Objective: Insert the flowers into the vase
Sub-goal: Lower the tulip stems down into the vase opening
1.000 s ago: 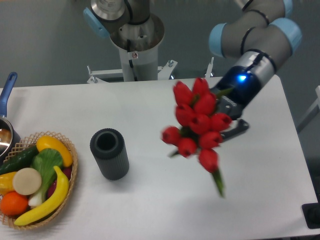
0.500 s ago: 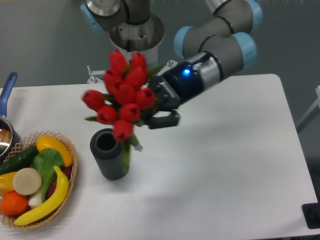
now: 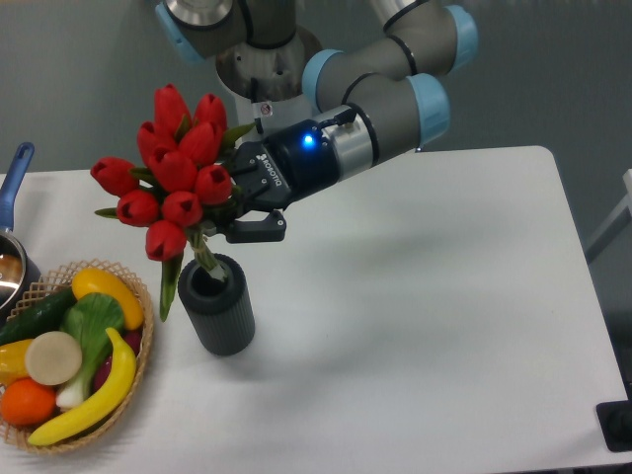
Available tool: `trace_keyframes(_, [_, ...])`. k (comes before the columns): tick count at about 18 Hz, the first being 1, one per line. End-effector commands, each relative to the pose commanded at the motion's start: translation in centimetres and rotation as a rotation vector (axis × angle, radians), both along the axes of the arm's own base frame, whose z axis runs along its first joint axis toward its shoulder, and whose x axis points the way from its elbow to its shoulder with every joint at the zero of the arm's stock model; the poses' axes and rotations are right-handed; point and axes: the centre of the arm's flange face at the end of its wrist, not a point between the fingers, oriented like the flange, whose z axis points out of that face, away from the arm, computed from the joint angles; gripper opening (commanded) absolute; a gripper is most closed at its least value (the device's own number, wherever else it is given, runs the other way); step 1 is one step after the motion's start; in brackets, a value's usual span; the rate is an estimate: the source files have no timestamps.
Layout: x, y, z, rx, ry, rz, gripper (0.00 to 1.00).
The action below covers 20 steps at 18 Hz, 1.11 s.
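At the far left edge a blue-handled metal saucepan point(image 3: 12, 247) pokes into view. Below it, at about seven o'clock on the white tabletop point(image 3: 425, 326), sits a round woven wicker basket point(image 3: 138, 380) holding a banana, an orange, a cucumber and other produce. Just right of the basket stands the short dark grey ribbed cylindrical vase point(image 3: 216, 304), upright. The tight bunch of red tulip buds with green leaves point(image 3: 168, 183) hangs above the vase at eleven o'clock, one green stem end reaching its mouth. The black two-finger gripper point(image 3: 237, 212) is clamped on the stems. Behind, at twelve o'clock, rises the arm's grey base column against a plain grey wall.
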Motion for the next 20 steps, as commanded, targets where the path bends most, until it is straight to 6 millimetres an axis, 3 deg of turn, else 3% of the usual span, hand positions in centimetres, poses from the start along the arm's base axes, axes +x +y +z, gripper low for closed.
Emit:
trace_keyframes(7, [0.1,0.3,-1.7,0.006,0.007,-0.002,0.41])
trace_keyframes(20, [1.4,-0.5,-8.6,0.001,0.017,0.013,0.45])
